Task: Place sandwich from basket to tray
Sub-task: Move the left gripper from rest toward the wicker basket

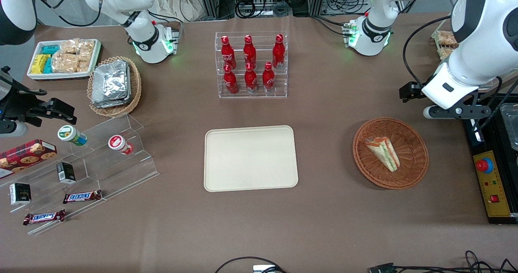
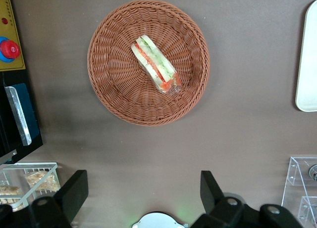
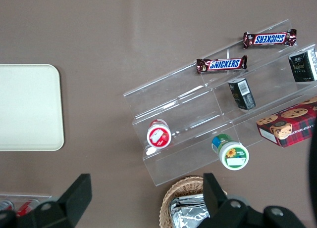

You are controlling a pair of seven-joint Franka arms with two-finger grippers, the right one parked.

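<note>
The sandwich [image 1: 383, 153] [image 2: 156, 69], a wrapped wedge with green and red filling, lies on its side in the round reddish-brown basket [image 1: 417, 143] [image 2: 109, 84]. The cream tray [image 1: 251, 159] [image 2: 308, 65] lies flat at the middle of the table with nothing on it, about a basket's width from the basket toward the parked arm's end. My gripper [image 1: 449, 111] [image 2: 143, 186] hangs above the table, farther from the front camera than the basket and just outside its rim. It is open, with bare tabletop between its fingers.
A clear rack of red bottles [image 1: 251, 64] stands farther back than the tray. A control box with a red button [image 1: 491, 184] [image 2: 10, 45] sits at the working arm's table edge. An acrylic step shelf of snacks [image 1: 93, 155] and a tan basket of foil packets [image 1: 115, 84] lie toward the parked arm's end.
</note>
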